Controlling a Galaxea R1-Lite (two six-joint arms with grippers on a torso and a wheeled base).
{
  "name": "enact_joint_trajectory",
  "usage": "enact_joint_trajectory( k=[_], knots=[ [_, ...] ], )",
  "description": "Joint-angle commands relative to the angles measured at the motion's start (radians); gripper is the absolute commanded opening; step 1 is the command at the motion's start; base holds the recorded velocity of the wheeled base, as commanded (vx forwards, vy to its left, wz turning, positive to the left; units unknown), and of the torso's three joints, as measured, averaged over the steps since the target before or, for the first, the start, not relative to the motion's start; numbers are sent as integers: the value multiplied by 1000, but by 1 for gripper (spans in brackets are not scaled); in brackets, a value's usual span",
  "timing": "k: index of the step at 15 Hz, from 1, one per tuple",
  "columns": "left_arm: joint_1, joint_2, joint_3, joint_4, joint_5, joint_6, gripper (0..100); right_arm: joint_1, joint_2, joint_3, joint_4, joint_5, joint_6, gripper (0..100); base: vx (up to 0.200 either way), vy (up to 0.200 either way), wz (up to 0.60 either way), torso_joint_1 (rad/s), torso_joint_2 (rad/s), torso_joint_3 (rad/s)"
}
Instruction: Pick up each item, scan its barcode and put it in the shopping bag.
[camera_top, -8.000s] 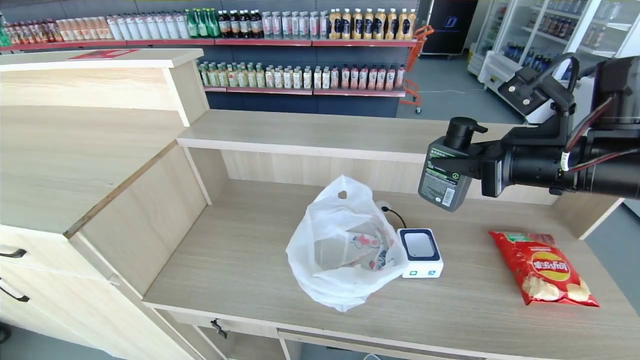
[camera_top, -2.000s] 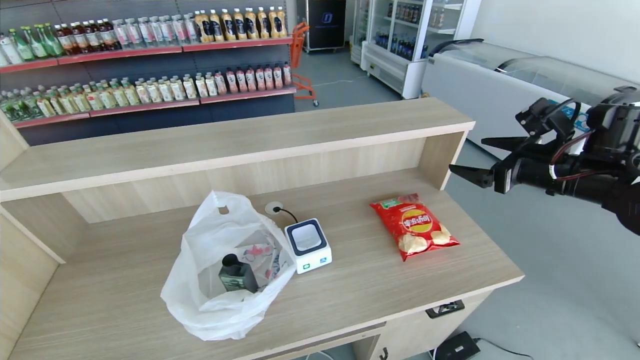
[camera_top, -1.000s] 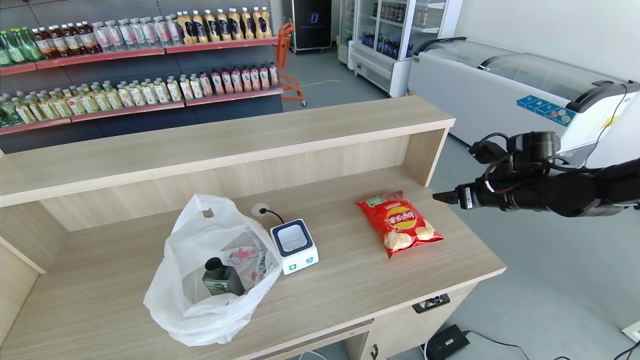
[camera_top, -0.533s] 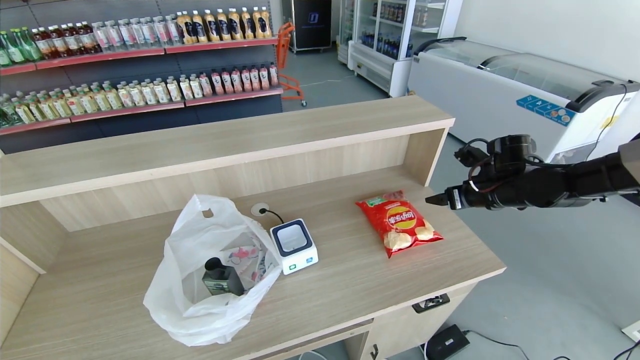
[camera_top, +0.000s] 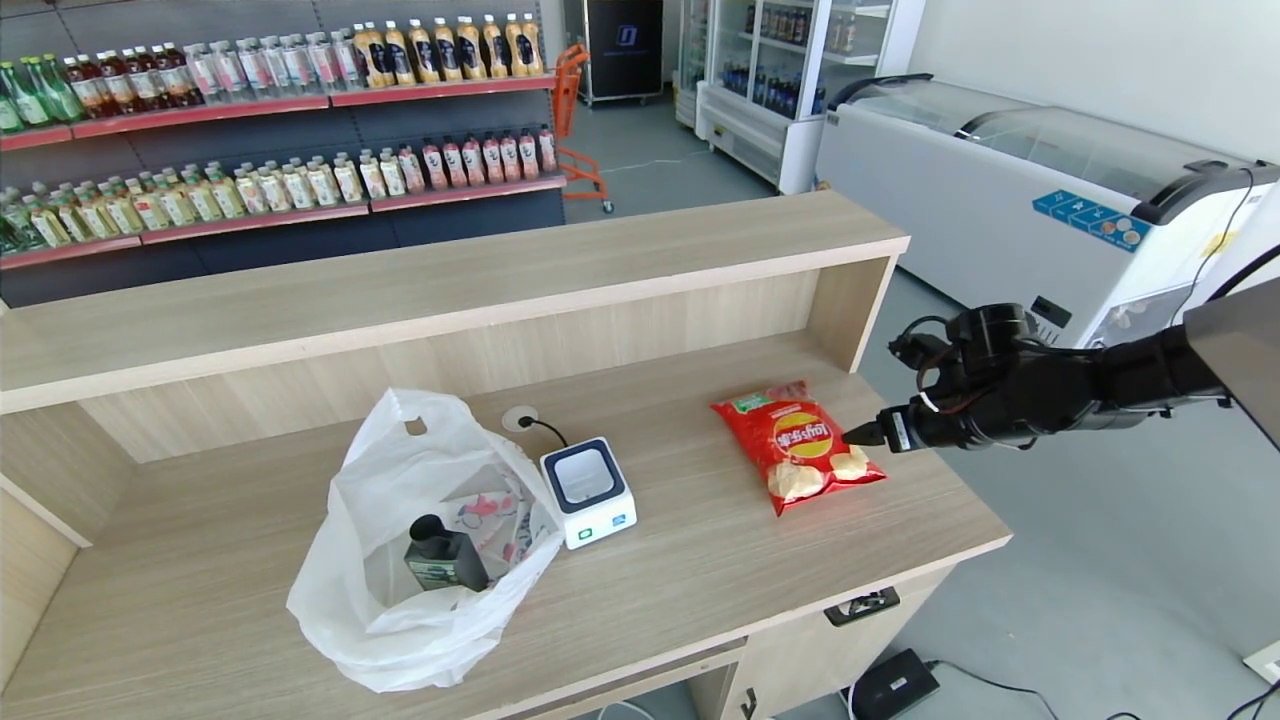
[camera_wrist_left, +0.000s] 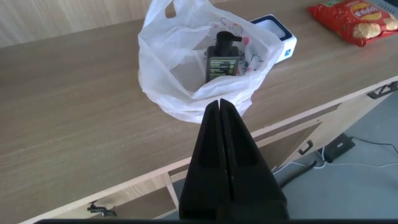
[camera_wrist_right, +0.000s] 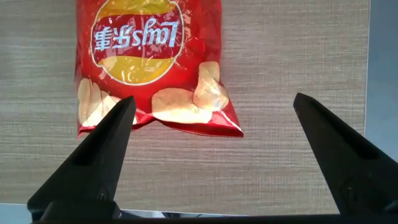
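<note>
Chips (camera_top: 798, 443) lie flat on the counter (camera_top: 700, 570), toward its right end and well apart from the scanner (camera_top: 587, 490). Your right gripper (camera_wrist_right: 212, 99) hangs low at the packet's near right edge, fingers spread wide and holding nothing. Your left gripper (camera_wrist_left: 219, 109) is pressed closed on nothing, off the counter's front edge and facing the bag (camera_top: 335, 600); you can see the bag sitting open just beside the scanner, against its left side, with a dark pump bottle (camera_top: 443, 555) inside it.
</note>
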Motion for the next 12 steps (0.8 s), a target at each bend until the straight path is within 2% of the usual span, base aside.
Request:
enact_joint_trajectory(
  k=[1, 9, 12],
  knots=[
    [0, 0, 0, 0, 0, 0, 0, 13, 32, -10, -2, 6, 3, 100, 0, 0, 0, 0, 0, 0],
    [0, 0, 0, 0, 0, 0, 0, 21, 204, -168, -34, 61, -32, 100, 0, 0, 0, 0, 0, 0],
    [0, 0, 0, 0, 0, 0, 0, 30, 246, -191, -100, 213, -35, 100, 0, 0, 0, 0, 0, 0]
  ],
)
